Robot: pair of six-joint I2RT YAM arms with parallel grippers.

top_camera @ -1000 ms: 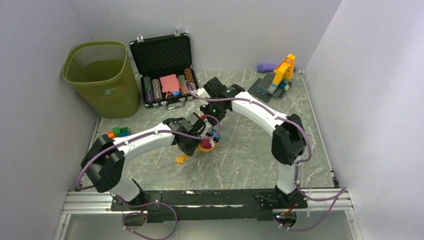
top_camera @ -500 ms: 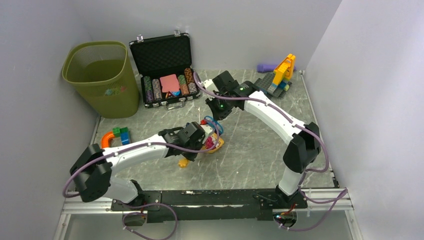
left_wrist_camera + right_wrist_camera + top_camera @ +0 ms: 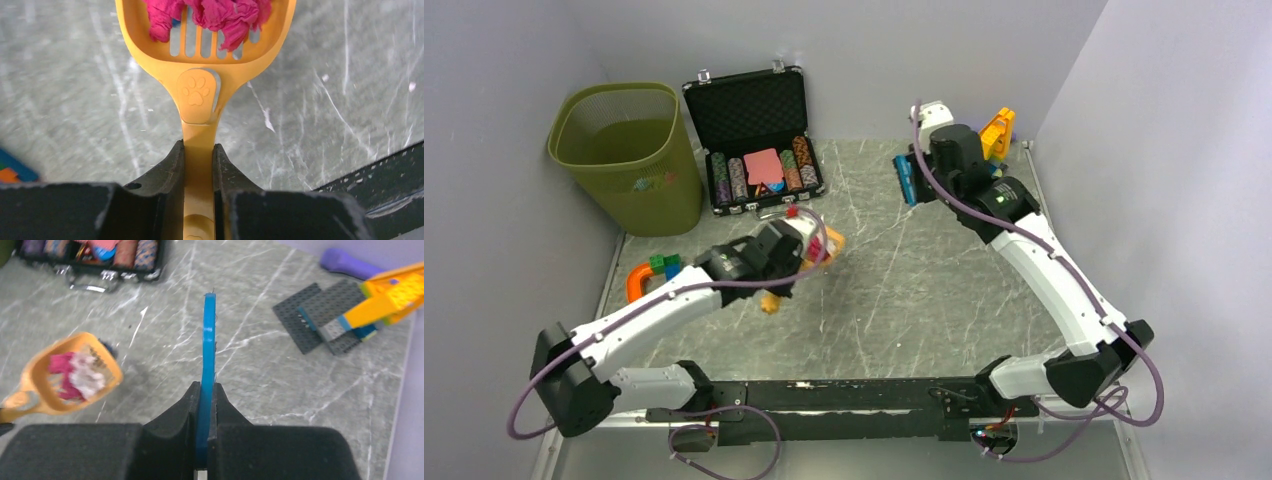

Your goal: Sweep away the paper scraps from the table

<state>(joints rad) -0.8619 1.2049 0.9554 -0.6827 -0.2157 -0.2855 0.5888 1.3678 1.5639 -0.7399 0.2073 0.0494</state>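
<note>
Left gripper (image 3: 198, 150) clamps the scoop (image 3: 197, 95) by its handle, pink scraps (image 3: 210, 12) inside, in front of the case (image 3: 754, 110); right gripper (image 3: 205, 390) pinches a blue blade (image 3: 209, 340) right of the case.

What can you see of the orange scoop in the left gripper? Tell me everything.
The scoop is glossy orange-yellow plastic, with a slotted bowl, a neck bearing an embossed paw print, and a flat straight handle. The left gripper is shut on the handle, one finger on each side. The bowl holds crumpled paper scraps, mostly pink, with some white showing in the right wrist view. It points away from the gripper over the marble table; whether it touches the surface cannot be told.
</note>
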